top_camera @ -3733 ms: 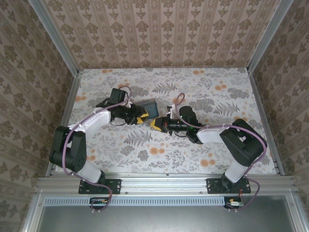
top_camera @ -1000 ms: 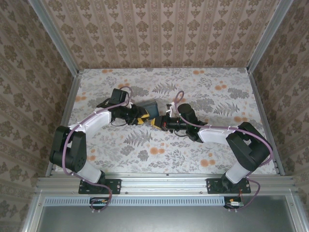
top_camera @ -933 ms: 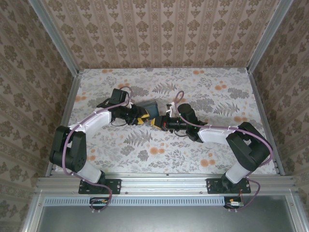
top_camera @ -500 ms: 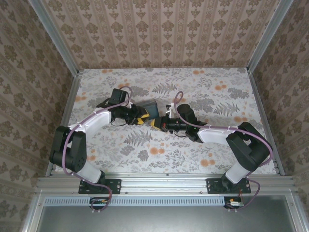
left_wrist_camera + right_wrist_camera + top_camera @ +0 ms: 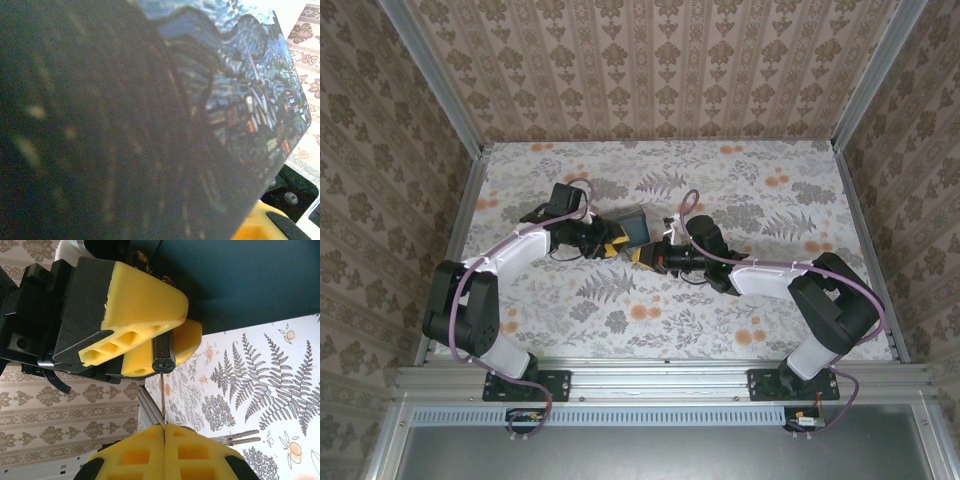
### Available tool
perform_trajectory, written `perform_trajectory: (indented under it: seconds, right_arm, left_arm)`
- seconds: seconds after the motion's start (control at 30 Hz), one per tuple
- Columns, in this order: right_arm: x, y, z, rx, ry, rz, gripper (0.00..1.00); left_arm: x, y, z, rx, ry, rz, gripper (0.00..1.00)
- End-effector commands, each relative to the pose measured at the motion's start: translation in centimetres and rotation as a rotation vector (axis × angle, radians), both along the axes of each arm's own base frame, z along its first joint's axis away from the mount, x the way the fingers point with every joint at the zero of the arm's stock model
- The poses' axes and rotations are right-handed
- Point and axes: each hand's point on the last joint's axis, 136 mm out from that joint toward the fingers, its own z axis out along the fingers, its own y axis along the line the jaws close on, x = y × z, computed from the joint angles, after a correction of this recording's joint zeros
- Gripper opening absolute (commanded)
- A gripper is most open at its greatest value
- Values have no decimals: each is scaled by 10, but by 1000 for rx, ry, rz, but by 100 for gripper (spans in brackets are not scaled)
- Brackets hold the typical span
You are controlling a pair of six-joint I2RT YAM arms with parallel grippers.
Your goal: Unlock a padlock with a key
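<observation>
— Centre-left in the overhead view, what's the left gripper [image 5: 613, 246] doing?
— Its yellow pads, narrowly parted, pinch the small black padlock [image 5: 163, 353]. That's mid-frame in the right wrist view, turned toward the other arm, probably to steady it.
— And the right gripper [image 5: 163, 436]?
— Bottom centre, closed tight on the thin silver key [image 5: 163, 400], whose blade reaches the lock.

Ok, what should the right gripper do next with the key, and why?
Probably ease the right gripper forward slightly: it is shut on the key, whose tip just meets the black padlock between the left gripper's fingers; insertion depth is unclear.
</observation>
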Motion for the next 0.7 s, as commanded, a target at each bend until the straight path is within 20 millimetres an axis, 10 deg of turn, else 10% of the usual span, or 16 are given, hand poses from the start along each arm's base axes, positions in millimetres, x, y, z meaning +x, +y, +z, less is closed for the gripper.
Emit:
perform_trajectory:
  seconds: [0.0,0.67]
  right_arm:
    - [4,4,11,10,-41,-3,0]
    - [12,7,9,4,-41,-20,0]
  left_arm:
    - [1,-3,20,-37,-49,-7,0]
    - [-4,-10,21,-43,-47,-17,0]
